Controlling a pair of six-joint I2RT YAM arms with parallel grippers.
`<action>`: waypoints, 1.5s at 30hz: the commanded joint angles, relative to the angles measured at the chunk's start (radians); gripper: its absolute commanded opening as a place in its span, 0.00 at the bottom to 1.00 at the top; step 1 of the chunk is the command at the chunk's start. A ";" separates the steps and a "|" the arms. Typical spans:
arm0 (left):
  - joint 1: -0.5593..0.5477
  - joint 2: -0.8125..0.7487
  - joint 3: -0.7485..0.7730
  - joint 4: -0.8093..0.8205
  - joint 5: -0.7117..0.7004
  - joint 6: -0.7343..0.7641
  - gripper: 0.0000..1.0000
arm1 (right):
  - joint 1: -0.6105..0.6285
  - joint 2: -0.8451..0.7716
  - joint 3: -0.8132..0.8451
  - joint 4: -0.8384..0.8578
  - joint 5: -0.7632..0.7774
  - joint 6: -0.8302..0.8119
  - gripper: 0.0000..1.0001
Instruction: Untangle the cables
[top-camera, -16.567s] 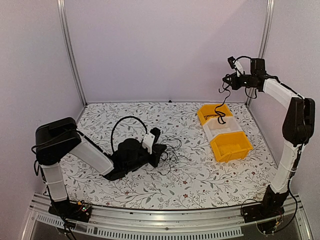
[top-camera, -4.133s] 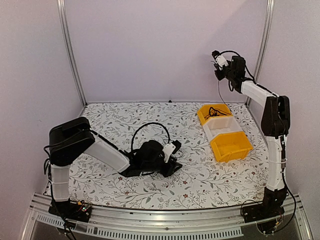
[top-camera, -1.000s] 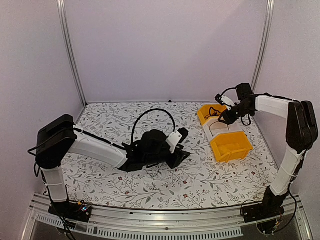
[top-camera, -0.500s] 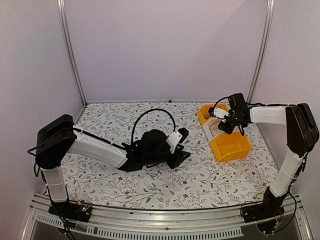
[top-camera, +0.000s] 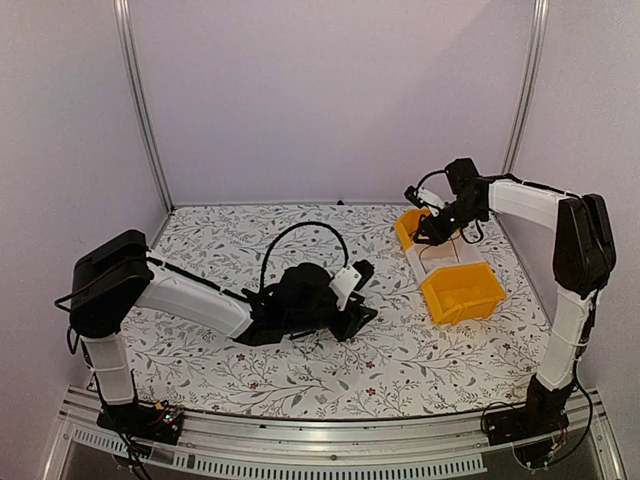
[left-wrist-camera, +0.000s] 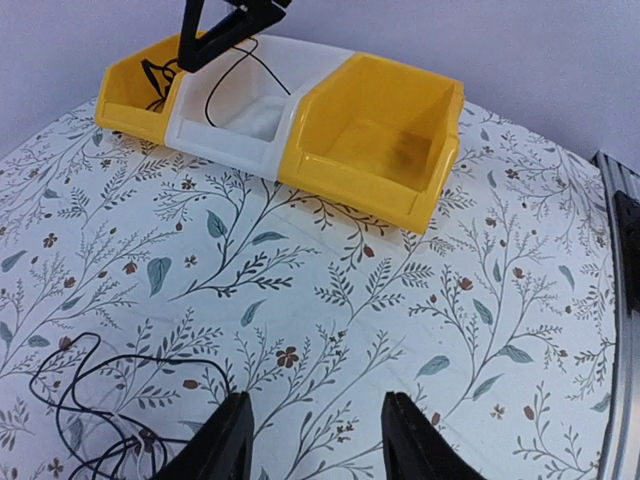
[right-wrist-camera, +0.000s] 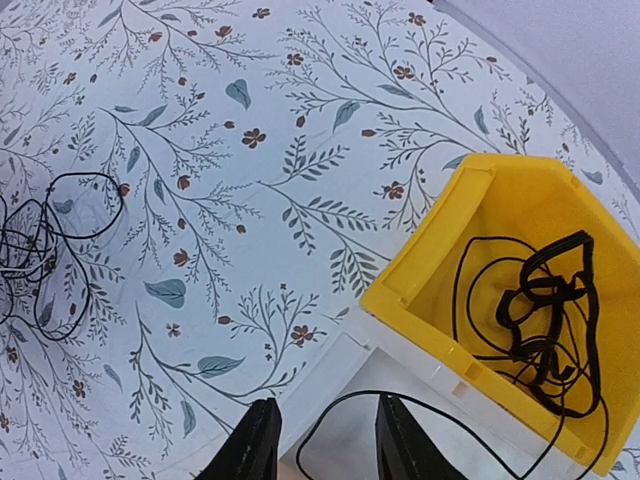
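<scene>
A tangle of thin black cables lies on the flowered table just left of my left gripper, which hovers low and open with nothing between its fingers. The right wrist view shows the same tangle at far left. One black cable lies coiled in the far yellow bin. Another thin black cable loops in the white bin, under my right gripper. Its jaws stand apart and I see no grip. In the top view the right gripper hovers over these bins and the left gripper is above mid-table.
Three joined bins stand at back right: far yellow, white, and near yellow, which looks empty. The left arm stretches flat across the table's left half. Walls and metal posts close in the back and sides.
My right gripper, which earlier held a cable high over the far bin, came down and has now shifted left toward the far yellow bin. The left arm has moved a short way across the table and its gripper has opened.
</scene>
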 joint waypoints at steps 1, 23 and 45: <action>-0.011 -0.044 -0.026 0.014 -0.013 -0.007 0.43 | 0.000 0.069 0.032 -0.178 -0.089 0.118 0.37; -0.011 -0.017 0.000 0.003 -0.012 -0.002 0.44 | -0.002 0.214 0.095 -0.192 0.011 0.189 0.43; -0.012 -0.003 0.006 0.016 -0.010 -0.024 0.44 | -0.106 0.117 0.029 -0.136 -0.013 0.222 0.39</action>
